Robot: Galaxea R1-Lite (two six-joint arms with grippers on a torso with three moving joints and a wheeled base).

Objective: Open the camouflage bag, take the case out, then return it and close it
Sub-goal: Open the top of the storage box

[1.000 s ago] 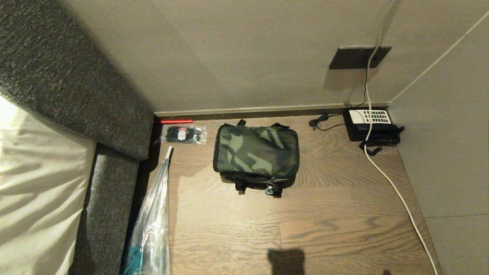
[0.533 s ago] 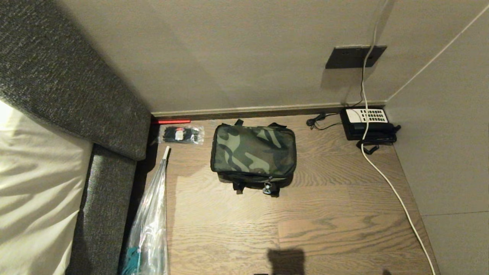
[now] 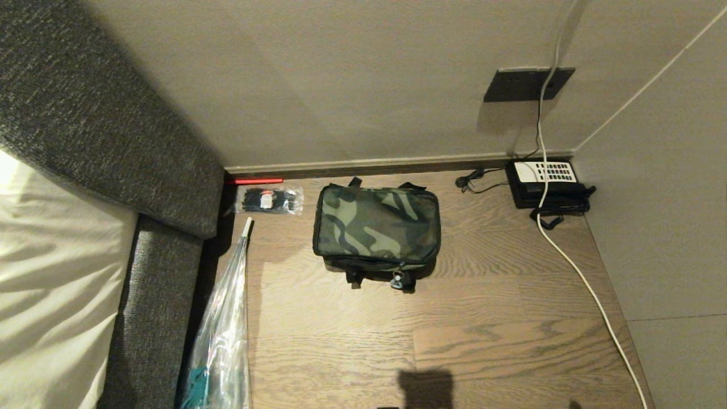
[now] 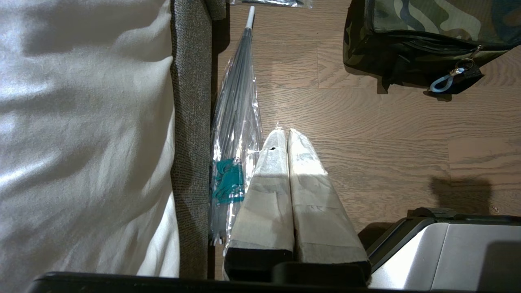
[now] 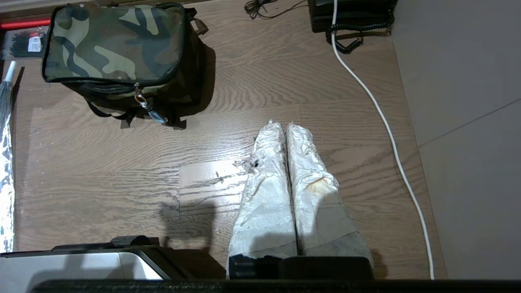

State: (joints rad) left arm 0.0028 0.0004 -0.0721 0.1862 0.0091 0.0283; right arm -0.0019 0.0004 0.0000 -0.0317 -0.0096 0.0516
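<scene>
At the far left a bed (image 3: 51,272) borders the wooden floor (image 3: 500,318), and a wrapped umbrella (image 3: 224,335) lies along its edge, tucked out of the working space. The left claw (image 4: 283,134) hangs over the floor beside that umbrella, pressed shut and holding nothing, likely parked. The camouflage bag (image 3: 377,228) sits mid-floor near the wall, zipped, its clip (image 3: 397,278) facing the robot for easy reach; the case is presumably inside, unseen. The right claw (image 5: 283,127), likewise shut and empty, hangs between bag and white cable (image 3: 573,267).
</scene>
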